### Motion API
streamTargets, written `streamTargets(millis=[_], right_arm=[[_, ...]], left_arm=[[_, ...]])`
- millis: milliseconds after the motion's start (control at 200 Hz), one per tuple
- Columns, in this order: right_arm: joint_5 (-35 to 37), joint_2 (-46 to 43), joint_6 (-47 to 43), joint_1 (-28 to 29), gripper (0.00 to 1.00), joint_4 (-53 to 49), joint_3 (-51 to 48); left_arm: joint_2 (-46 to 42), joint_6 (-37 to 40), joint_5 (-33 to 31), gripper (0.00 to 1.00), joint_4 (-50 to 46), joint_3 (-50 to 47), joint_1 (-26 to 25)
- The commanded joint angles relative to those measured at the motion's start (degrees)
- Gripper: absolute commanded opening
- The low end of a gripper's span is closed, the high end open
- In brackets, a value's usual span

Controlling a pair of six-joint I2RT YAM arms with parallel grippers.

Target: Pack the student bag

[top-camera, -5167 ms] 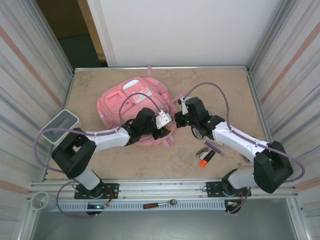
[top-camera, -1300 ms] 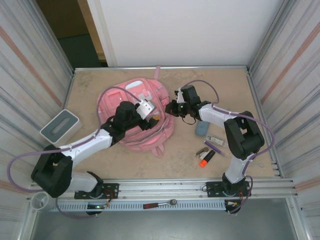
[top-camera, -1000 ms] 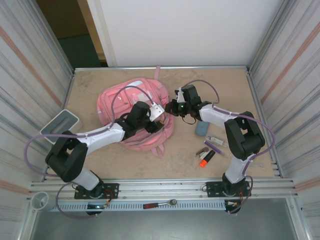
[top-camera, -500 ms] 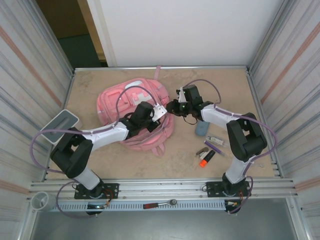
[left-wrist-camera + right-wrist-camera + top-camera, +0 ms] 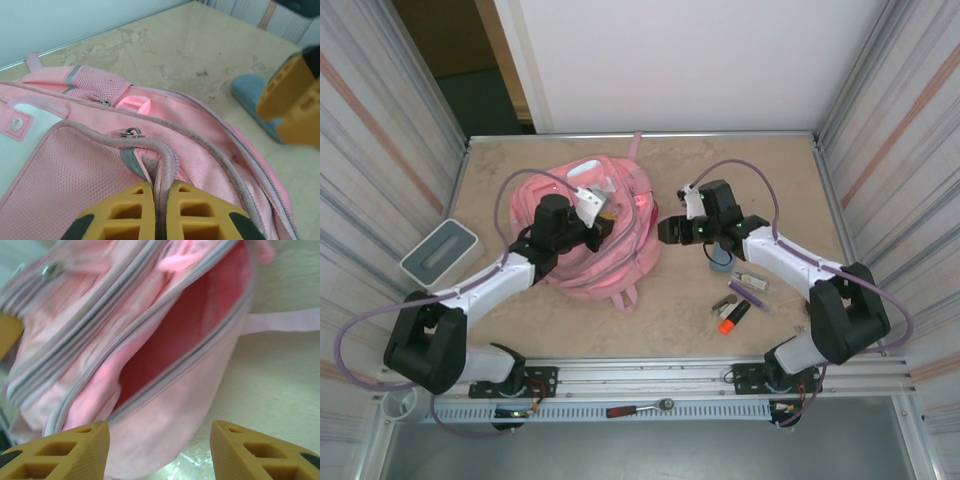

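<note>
The student bag, a large pink fabric backpack, lies on the beige table at 9 o'clock of centre, with its main compartment gaping toward 3 o'clock. The left gripper is clamped tight on the bag's grey-trimmed zip edge. The right gripper hovers at the bag's 3 o'clock, jaws apart, holding nothing.
</note>
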Motion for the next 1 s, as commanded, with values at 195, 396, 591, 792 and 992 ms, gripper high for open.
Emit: streamTargets(millis=[195, 396, 591, 792, 992], right_arm=[[-5.48, -1.71, -12.30, 7.09, 0.58, 5.47, -1.31], [-6.24, -0.90, -3.37, 5.30, 0.52, 12.67, -0.60], [-1.58, -0.94, 7.61, 4.98, 0.45, 9.36, 3.88], [6.01, 2.48, 13.86, 8.23, 0.35, 1.47, 10.02], [6.80, 5.96, 17.02, 9.49, 0.45, 1.51, 12.16]], left_arm=[[-6.95, -16.64, 15.49, 0.00, 14.16, 0.03, 8.76], [-8.03, -18.00, 15.76, 0.00, 14.34, -0.18, 9.79], [-7.28, -15.91, 14.40, 0.00, 12.40, -0.43, 9.70], [-6.50, -15.04, 13.52, 0.00, 11.95, -0.49, 9.54], [-7.45, -10.18, 10.16, 0.00, 7.48, 1.03, 7.17]])
